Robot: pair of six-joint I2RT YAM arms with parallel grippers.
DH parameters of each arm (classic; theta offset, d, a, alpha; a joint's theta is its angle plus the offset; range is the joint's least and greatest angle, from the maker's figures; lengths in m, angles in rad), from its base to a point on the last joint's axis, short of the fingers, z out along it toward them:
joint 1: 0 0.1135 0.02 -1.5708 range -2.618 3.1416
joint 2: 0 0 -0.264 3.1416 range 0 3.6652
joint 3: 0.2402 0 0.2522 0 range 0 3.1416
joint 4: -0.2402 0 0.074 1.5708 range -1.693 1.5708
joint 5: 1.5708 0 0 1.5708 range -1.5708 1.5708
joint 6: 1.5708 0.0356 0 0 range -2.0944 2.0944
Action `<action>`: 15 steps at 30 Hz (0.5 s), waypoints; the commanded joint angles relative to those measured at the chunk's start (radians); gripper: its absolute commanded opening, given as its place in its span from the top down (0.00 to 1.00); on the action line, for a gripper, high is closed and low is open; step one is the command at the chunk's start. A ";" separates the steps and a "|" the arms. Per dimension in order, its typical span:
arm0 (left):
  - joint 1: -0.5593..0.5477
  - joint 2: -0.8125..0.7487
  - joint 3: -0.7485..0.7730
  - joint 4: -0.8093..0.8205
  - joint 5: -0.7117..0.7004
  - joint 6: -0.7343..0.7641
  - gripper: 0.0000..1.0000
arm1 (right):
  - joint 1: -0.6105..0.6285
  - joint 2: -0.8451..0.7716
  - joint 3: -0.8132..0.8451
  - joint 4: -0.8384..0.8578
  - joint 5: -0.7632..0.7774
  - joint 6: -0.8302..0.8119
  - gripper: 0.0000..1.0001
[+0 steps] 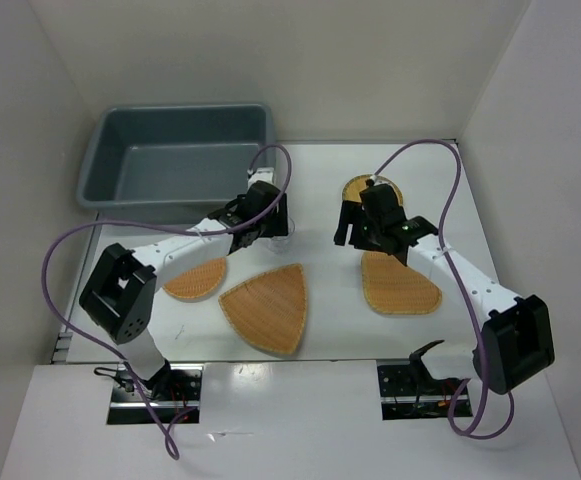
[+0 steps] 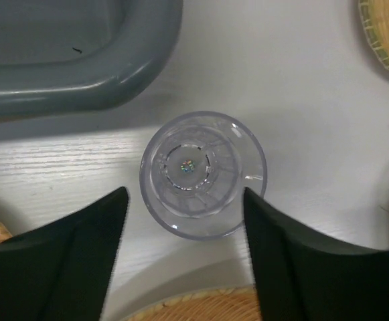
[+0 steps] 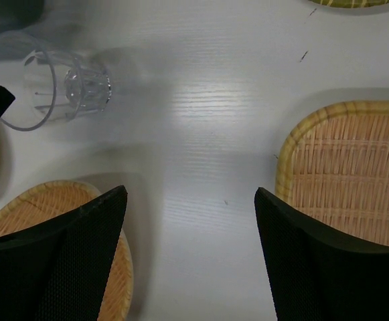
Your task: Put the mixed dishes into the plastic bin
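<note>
The blue-grey plastic bin (image 1: 170, 150) stands at the back left; its corner (image 2: 114, 67) shows in the left wrist view. Four woven plates lie on the table: a round one (image 1: 195, 278), a rounded triangle (image 1: 267, 305), a rounded square (image 1: 398, 283) and a small dark-rimmed round one (image 1: 370, 190). My left gripper (image 2: 184, 200) is open just right of the bin, with its tips beside the near rim of an upright clear glass (image 2: 203, 174). My right gripper (image 3: 191, 200) is open over bare table between the triangle plate (image 3: 47, 200) and the square plate (image 3: 348, 174).
White walls close in the table on the left, back and right. The glass (image 1: 282, 238) stands between the two grippers, close to the bin's front right corner. Purple cables loop above both arms.
</note>
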 commanded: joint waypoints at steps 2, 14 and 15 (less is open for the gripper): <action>-0.011 0.074 0.070 0.009 -0.105 0.003 0.32 | -0.005 -0.070 -0.028 0.014 0.030 0.008 0.18; -0.020 0.164 0.089 -0.052 -0.162 -0.017 0.93 | -0.005 -0.090 -0.056 0.004 0.050 0.008 0.18; -0.020 0.155 0.089 -0.061 -0.162 -0.017 1.00 | -0.005 -0.090 -0.056 0.004 0.050 0.008 0.18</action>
